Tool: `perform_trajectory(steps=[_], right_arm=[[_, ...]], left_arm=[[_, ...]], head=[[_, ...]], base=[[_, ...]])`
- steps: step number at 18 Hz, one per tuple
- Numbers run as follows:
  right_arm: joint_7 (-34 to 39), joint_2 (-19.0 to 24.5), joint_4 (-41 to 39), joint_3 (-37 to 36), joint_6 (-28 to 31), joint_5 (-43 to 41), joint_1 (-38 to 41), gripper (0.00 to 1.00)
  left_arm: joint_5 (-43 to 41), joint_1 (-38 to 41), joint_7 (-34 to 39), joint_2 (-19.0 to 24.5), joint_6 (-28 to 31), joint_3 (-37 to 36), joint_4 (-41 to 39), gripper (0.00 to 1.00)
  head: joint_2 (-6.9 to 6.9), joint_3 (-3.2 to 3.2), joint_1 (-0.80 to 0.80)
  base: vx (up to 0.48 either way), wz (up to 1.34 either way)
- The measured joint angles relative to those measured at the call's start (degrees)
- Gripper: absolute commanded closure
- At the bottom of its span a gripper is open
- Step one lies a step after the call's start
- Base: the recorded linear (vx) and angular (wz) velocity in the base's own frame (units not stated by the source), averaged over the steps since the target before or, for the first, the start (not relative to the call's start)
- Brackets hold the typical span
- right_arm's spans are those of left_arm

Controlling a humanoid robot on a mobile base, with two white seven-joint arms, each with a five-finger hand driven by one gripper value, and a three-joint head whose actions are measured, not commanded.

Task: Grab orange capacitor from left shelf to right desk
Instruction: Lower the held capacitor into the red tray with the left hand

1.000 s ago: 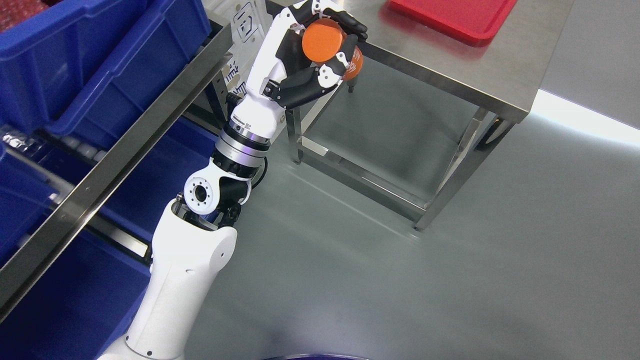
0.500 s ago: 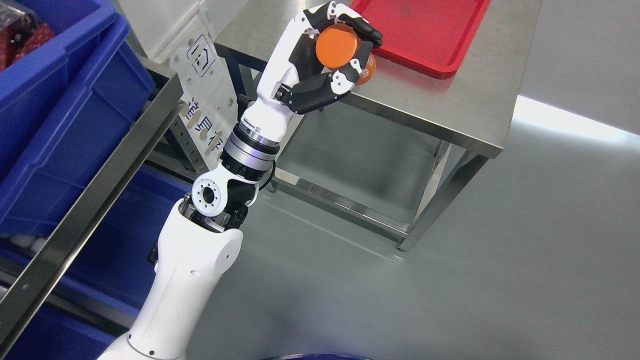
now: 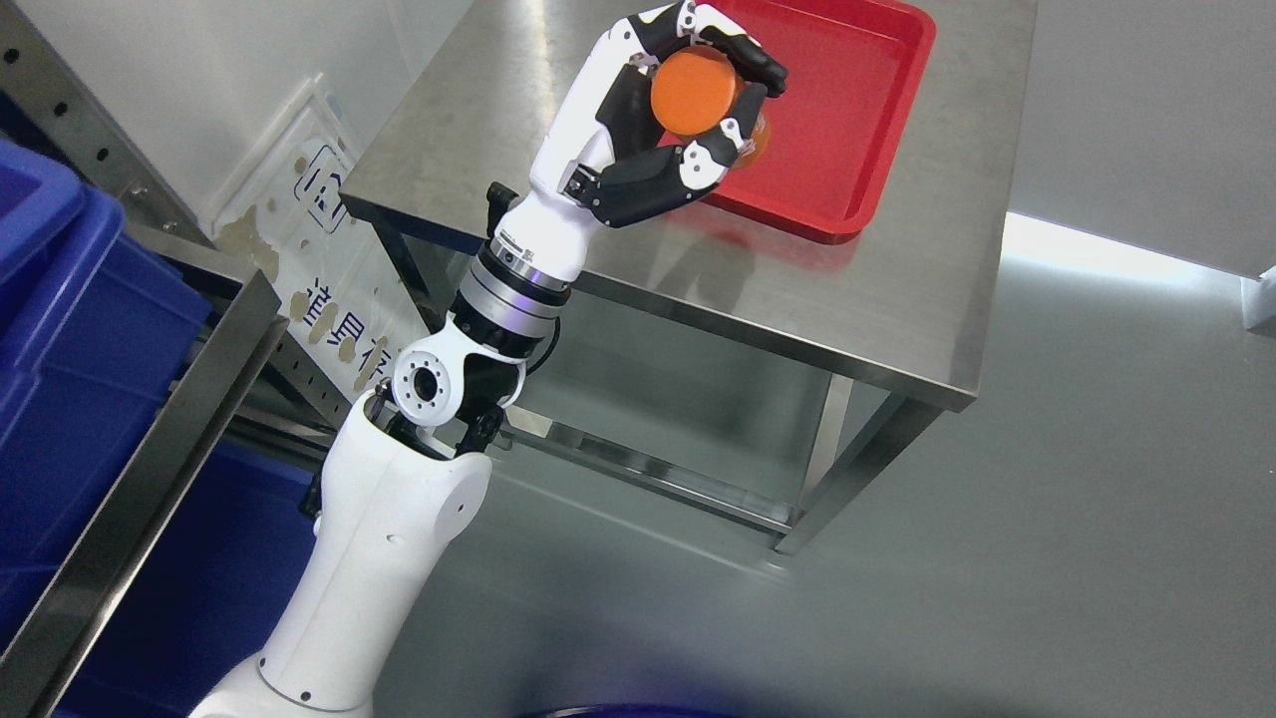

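A: Head view, one arm up. The left arm enters from the lower left and reaches up and to the right, ending in the left hand [image 3: 666,110].

B: State of the hand?

A: Clamped. Black-and-white fingers [image 3: 743,62] curl over the top of the orange capacitor [image 3: 696,92]; the thumb presses in from below. The flat round end of the capacitor faces the camera.

B: Where does that put it?

A: Held in the air over the steel desk [image 3: 897,299], in front of the near left part of the red tray [image 3: 877,130]. Whether it touches the tray I cannot tell; the hand covers the lower side.

B: The tray itself?

A: It lies on the desk's far part, shallow with a raised rim. A faint shadow of the hand falls on the steel just in front of it.

B: Shelf side?

A: At the left edge. A slanted steel shelf rail [image 3: 150,479] runs from lower left toward the middle, with a blue bin [image 3: 60,329] behind it and more blue below. A white sign panel [image 3: 319,259] with printed marks stands between shelf and desk.

B: Other arm?

A: Out of frame. Floor is grey and glossy, with a bright strip of light at the right.
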Motion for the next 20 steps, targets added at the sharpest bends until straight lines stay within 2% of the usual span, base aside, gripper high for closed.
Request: perform_trajectory(steps=[10,16,20], right_arm=[[0.0,0.0,0.0,0.0,0.0,0.0,0.0,0.0],[0.0,0.0,0.0,0.0,0.0,0.0,0.0,0.0],[0.0,0.0,0.0,0.0,0.0,0.0,0.0,0.0]], left_arm=[[0.0,-0.4,0.0,0.0,0.6,-1.2,0.4,0.98],[-1.1,-0.6,0.4,0.0,7.8,-3.2,3.4,0.98],[-2.6,-2.4,0.5,0.0,10.0,-5.6,6.9,0.98]], head=[[0.0,0.0,0.0],[0.0,0.0,0.0],[0.0,0.0,0.0]], base=[[0.171,-0.05],[0.114,0.02],[0.052,-0.02]])
